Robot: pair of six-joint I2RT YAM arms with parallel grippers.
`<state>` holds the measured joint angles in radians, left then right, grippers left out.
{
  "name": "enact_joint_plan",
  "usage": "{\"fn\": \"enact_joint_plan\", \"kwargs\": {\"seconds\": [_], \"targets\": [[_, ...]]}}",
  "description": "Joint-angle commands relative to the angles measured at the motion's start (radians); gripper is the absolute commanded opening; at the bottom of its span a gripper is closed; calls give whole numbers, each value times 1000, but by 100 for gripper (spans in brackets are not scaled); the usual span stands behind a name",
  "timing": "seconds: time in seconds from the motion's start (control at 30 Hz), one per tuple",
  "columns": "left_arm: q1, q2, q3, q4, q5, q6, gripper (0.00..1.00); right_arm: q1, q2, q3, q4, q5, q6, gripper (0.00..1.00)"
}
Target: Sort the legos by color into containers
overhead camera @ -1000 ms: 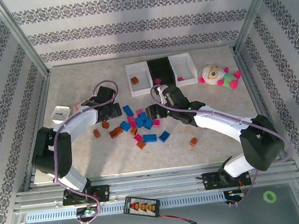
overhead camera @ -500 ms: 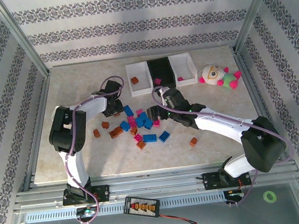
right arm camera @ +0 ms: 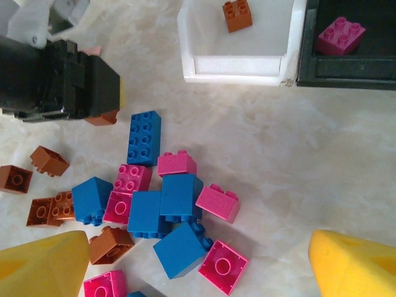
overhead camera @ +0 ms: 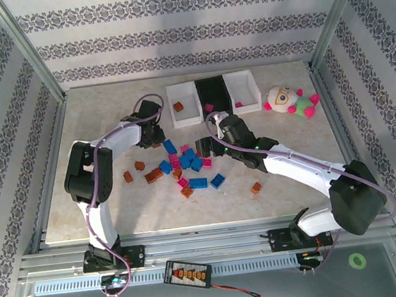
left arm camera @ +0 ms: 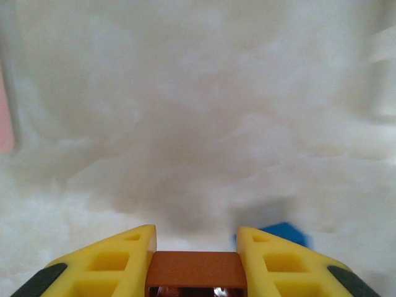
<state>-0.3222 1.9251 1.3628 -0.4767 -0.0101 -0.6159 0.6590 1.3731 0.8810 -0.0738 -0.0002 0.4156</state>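
Blue, pink and brown legos point(right arm camera: 167, 210) heaped lower left; white bin point(right arm camera: 238, 62) at top holds a brown brick point(right arm camera: 237, 15), black bin point(right arm camera: 346, 80) upper right a pink brick point(right arm camera: 340, 35).

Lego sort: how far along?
Barely started. Done: one brown-orange plastic brick in the left white bin, one magenta brick in the black bin. In hand: left gripper shut on another brown brick. Left: the loose blue, pink and brown pile under the open right gripper.
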Motion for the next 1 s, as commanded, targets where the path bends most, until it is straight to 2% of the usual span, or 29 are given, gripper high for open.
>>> {"fn": "enact_joint_plan", "kwargs": {"seconds": [0.0,0.17,0.43,0.7,0.87,0.97], "targets": [[-35,-70,93,7,12,41,23,8,-35,1,13,40,-9,91],[-42,10,265,35,25,94,25,7,-54,-27,30,88,7,92],[-50,292,716,-123,37,155,24,-10,-98,-75,47,125,29,92],[-51,550,1087,-270,17,195,24,-16,-163,-119,35,181,45,92],[-55,618,1153,-278,43,184,26,-31,-223,-151,2,217,66,92],[-62,612,1151,-266,44,188,37,-47,-261,-166,-26,241,81,92]]}}
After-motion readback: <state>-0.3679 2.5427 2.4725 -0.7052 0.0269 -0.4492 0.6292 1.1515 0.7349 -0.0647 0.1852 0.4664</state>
